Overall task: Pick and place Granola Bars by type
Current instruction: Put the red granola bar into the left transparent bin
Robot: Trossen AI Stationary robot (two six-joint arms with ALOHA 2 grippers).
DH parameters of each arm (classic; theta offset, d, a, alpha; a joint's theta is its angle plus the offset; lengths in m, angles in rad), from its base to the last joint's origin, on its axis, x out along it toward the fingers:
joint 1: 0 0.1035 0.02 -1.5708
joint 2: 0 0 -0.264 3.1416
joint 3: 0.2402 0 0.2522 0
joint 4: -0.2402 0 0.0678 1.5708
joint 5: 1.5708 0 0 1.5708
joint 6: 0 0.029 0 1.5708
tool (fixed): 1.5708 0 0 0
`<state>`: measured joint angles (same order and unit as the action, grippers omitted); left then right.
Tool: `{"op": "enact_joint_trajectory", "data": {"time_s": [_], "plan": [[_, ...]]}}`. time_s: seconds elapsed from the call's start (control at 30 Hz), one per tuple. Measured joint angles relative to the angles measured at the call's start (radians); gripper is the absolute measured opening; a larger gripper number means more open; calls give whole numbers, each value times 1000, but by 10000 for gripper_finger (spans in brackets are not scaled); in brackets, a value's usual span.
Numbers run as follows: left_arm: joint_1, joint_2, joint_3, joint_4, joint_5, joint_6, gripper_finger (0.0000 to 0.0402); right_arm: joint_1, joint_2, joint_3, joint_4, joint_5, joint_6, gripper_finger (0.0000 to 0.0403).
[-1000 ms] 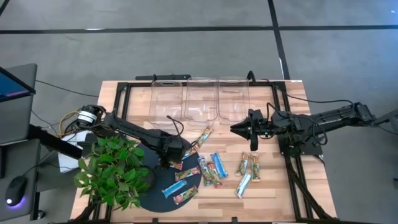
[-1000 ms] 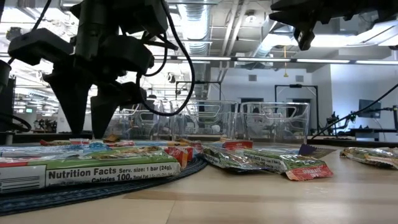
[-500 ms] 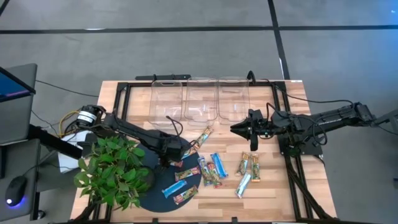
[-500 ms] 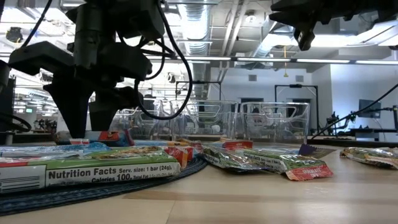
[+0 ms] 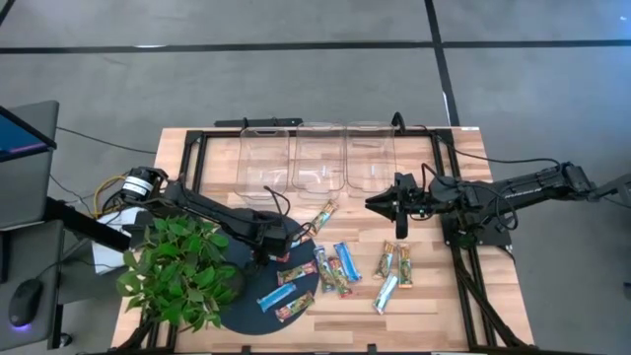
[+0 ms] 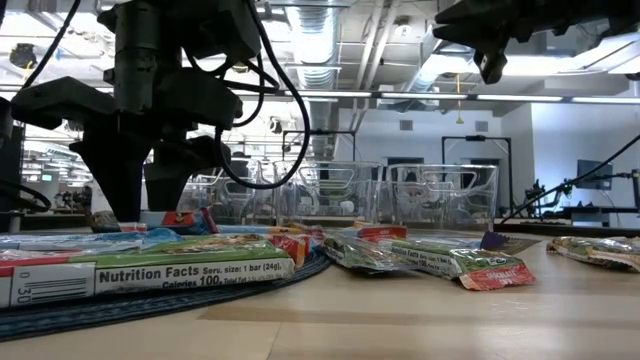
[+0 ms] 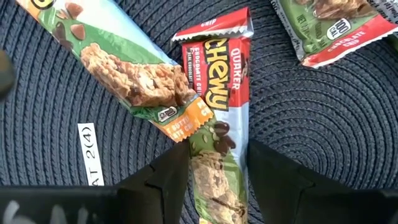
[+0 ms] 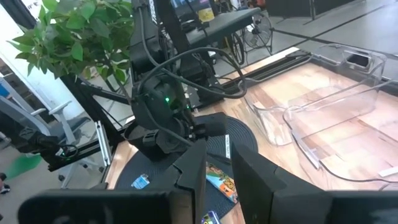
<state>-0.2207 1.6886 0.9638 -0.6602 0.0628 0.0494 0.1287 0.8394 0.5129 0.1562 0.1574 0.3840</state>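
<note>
My left gripper (image 5: 262, 258) is down on the dark round mat (image 5: 237, 308), open around a granola bar (image 7: 216, 106) with a red end and a green-tan body. An orange-ended bar (image 7: 134, 68) lies slanting across that bar's side. Another bar (image 7: 336, 25) lies beyond them. More bars lie on the mat (image 5: 278, 295) and on the wood: a cluster (image 5: 332, 268), a second cluster (image 5: 394, 266) and a single bar (image 5: 322, 217). My right gripper (image 5: 379, 205) hovers open above the table, in front of the clear bins (image 5: 320, 158). My left gripper is around the bar at its green-tan half (image 7: 214, 180), away from the red end. The two fingers (image 7: 158, 186) stand on either side of its width. They come from above, pointing down (image 6: 142, 205). The bar lies on the mat, and its red end (image 6: 187, 218) tips up a little.
A potted plant (image 5: 177, 271) overhangs the mat's left side. Three clear bins stand in a row at the far edge. A black frame (image 5: 197, 138) rims the table. A small white strip (image 7: 87, 152) lies on the mat. Bare wood lies between the bins and the bars.
My left gripper has shifted a little toward the table's left while staying low over the mat. The red end of the bar beside its fingers has tipped up into the low view. The nearest bar on the mat has slid slightly sideways.
</note>
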Motion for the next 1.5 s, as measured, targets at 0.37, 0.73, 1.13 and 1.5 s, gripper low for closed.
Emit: {"op": "enact_joint_trajectory", "data": {"time_s": [0.37,0.73,1.13,1.5], "plan": [[0,0,0,4,1,0,138,0,0,0,0,2,0,71],[1,-2,7,-8,0,1,73,0,0,0,0,2,0,71],[1,2,45,-40,-1,8,64,0,0,0,-4,2,0,71],[1,2,49,-41,-1,8,57,0,0,0,-8,1,0,71]]}}
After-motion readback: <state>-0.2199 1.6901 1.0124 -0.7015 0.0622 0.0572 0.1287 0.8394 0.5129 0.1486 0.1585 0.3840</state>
